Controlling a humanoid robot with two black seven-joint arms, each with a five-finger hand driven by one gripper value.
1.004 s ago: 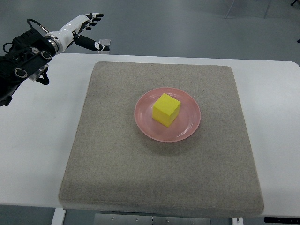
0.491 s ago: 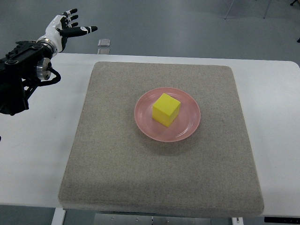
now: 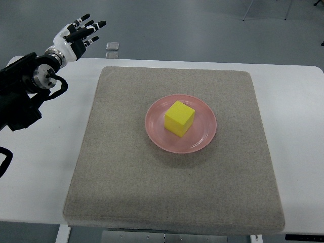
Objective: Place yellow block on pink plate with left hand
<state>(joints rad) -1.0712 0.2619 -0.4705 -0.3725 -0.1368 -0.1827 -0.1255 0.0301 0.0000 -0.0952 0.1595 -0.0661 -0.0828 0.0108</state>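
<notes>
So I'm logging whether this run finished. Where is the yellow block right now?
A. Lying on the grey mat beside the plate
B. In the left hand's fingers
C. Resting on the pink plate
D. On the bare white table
C: the yellow block sits on the pink plate in the middle of the grey mat, while the left hand is far off at the table's upper left corner, fingers spread and holding nothing.

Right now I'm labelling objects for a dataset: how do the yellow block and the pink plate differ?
The yellow block is a bright yellow cube with flat faces; the pink plate is a round, shallow dish. The plate is wider and low, while the block stands taller. The block sits on the plate, which rests on the grey mat. Both are plain and single-coloured.
</notes>
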